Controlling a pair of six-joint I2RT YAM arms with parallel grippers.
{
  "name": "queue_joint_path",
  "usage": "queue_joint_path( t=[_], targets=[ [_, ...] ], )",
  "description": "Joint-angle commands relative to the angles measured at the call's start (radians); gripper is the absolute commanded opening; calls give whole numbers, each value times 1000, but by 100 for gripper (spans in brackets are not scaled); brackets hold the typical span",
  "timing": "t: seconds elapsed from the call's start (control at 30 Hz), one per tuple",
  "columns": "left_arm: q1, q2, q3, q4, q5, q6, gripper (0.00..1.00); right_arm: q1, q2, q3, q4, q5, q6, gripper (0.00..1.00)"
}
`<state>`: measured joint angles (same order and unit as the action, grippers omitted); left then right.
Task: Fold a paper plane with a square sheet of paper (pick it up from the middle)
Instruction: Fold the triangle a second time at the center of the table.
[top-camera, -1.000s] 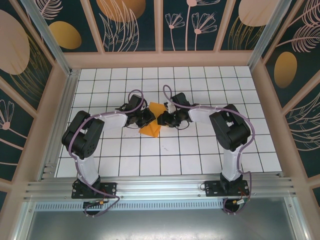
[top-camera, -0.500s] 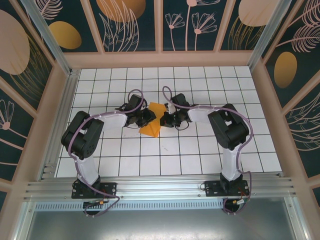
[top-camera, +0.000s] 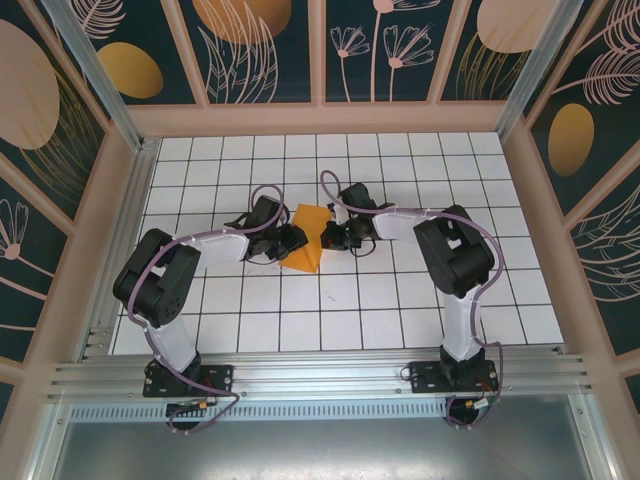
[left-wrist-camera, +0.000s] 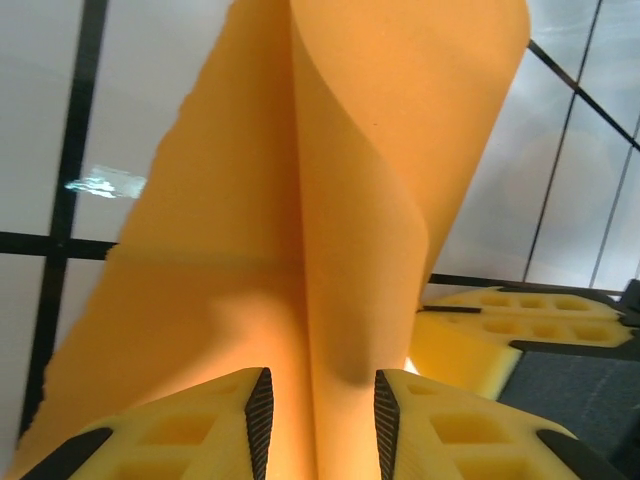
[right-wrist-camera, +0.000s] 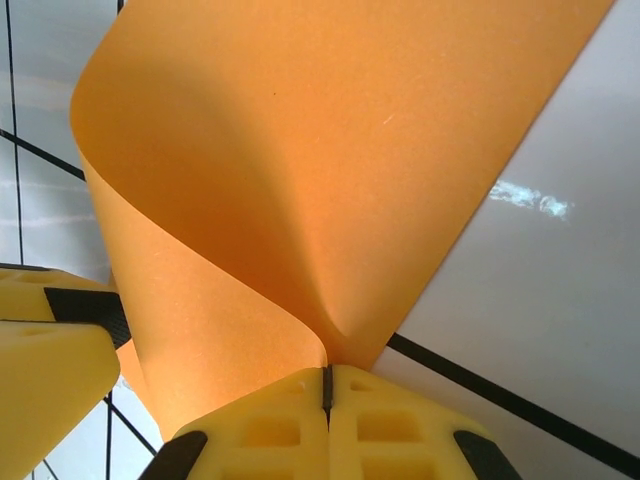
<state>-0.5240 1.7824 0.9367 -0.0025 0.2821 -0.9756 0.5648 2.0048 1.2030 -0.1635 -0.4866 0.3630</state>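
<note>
The bright-orange square sheet of paper (top-camera: 308, 238) stands bent and partly folded on the white grid table, between both grippers. My left gripper (top-camera: 291, 241) is at its left side. In the left wrist view that gripper (left-wrist-camera: 322, 425) is open, and a raised fold of the paper (left-wrist-camera: 330, 180) runs between its black pads without being pinched. My right gripper (top-camera: 329, 238) holds the sheet from the right. In the right wrist view it (right-wrist-camera: 326, 385) is shut on a curled edge of the paper (right-wrist-camera: 330, 170).
The white grid table (top-camera: 400, 300) is walled by patterned panels on three sides, with an aluminium rail (top-camera: 320, 375) along the near edge. The right gripper's yellow fingers (left-wrist-camera: 520, 320) sit close beside the left gripper, and the left gripper's fingers (right-wrist-camera: 50, 350) show at the lower left of the right wrist view.
The right gripper has closed on the paper's edge. The left gripper's jaws have opened off the fold, and the left arm's elbow has swung out to the left.
</note>
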Motion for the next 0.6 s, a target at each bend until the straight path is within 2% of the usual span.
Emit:
queue_joint_path(
  t=[0.0,0.4,0.57],
  targets=[
    [-7,-6,-7,-56,-33,62,31,-1,28,43,-36,27,-44,3],
    [-7,44,0,-115,-46,103,14,-2,54,89,-65,66,-80,3],
    [-7,54,6,-134,-59,113,10,-3,58,100,-71,83,-84,3]
  ],
)
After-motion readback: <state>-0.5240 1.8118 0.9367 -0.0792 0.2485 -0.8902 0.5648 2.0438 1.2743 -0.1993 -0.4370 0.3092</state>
